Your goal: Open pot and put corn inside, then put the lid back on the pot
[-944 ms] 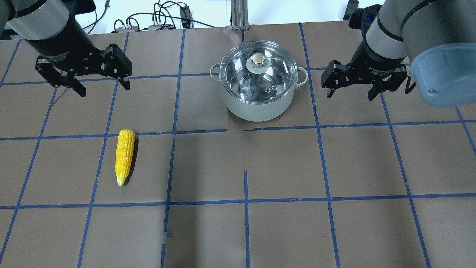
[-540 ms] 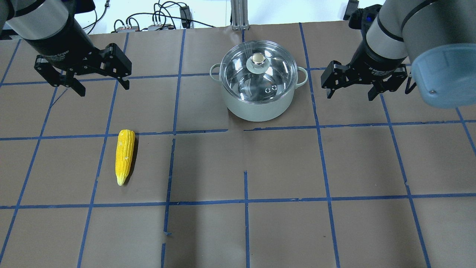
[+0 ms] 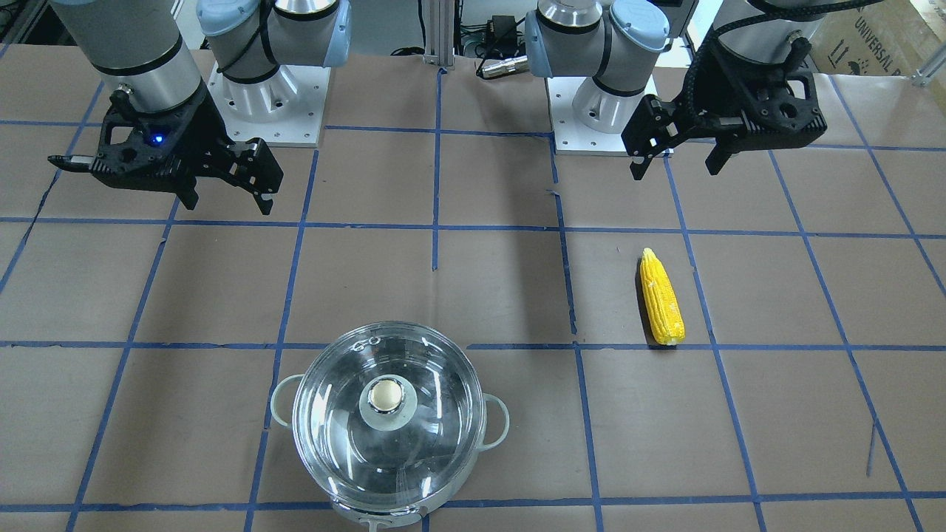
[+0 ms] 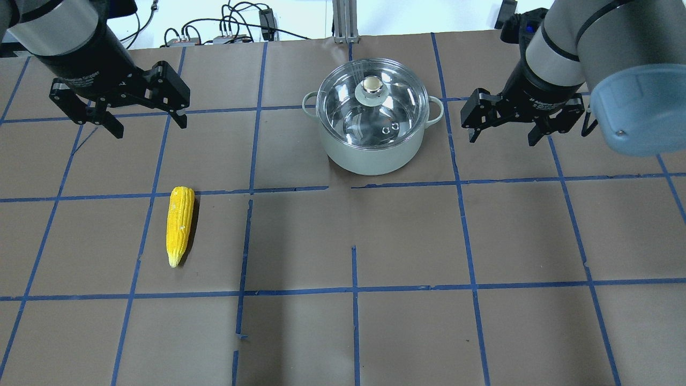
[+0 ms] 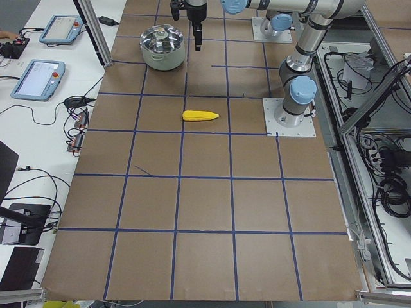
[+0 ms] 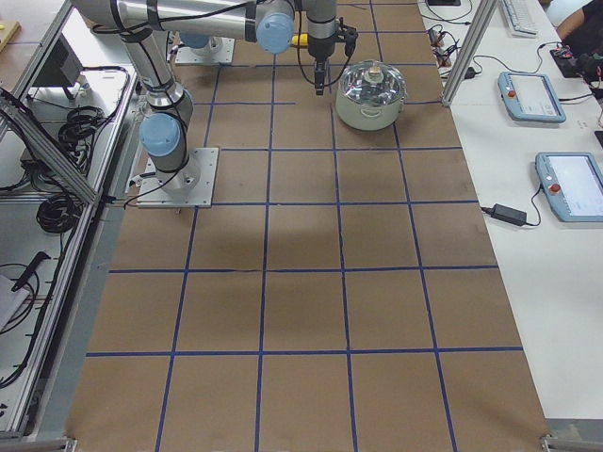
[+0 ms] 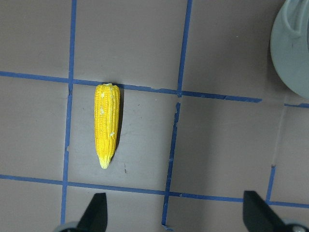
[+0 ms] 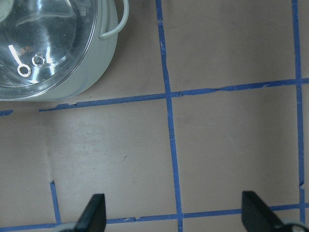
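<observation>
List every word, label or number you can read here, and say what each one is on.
"UNIVERSAL": printed on the cardboard box at the edge of the front-facing view; the rest is cut off.
White print on the wrist bands above the left hand and the right hand: too blurred to read.
Nothing else carries text.

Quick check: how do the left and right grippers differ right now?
The left gripper hangs on the same side as the corn, well clear of the pot; the right gripper hangs beside the pot. The left wrist camera sees the whole corn; the right sees part of the pot and lid. Both are open and empty.
</observation>
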Controlling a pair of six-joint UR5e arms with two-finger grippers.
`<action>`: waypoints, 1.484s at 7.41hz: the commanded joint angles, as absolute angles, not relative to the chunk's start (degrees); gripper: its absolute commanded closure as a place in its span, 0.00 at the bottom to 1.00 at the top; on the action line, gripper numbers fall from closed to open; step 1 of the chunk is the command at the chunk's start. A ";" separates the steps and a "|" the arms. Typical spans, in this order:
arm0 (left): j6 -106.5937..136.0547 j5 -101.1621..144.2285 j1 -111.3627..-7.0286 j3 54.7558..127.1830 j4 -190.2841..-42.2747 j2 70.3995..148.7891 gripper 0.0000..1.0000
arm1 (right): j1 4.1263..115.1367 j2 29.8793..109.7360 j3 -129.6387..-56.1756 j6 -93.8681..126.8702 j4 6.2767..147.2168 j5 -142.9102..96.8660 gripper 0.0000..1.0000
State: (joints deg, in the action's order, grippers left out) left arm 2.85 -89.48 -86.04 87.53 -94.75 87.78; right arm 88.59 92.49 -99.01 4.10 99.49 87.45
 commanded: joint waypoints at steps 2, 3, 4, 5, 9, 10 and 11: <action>2.46 -89.91 -86.04 87.98 -94.57 87.89 0.00 | 88.51 92.46 -98.79 3.17 99.41 87.62 0.00; 2.81 -89.56 -86.04 87.89 -94.57 87.98 0.00 | 88.51 92.46 -98.96 2.99 99.49 87.28 0.00; 2.90 -89.91 -86.04 87.98 -94.57 88.15 0.00 | 88.42 92.46 -98.62 3.08 99.58 87.01 0.00; 2.90 -90.26 -86.04 87.98 -94.48 88.15 0.00 | 88.24 92.37 -98.27 3.16 99.67 86.92 0.00; 2.90 -90.09 -86.04 87.89 -94.31 88.59 0.00 | 88.50 92.64 -98.96 3.87 103.88 87.89 0.00; 2.90 -90.09 -86.04 87.89 -94.31 88.59 0.00 | 88.42 92.55 -98.96 3.87 103.89 87.98 0.00; 2.90 -90.09 -86.04 87.89 -94.31 88.51 0.00 | 88.16 92.55 -99.05 4.91 102.93 87.37 0.00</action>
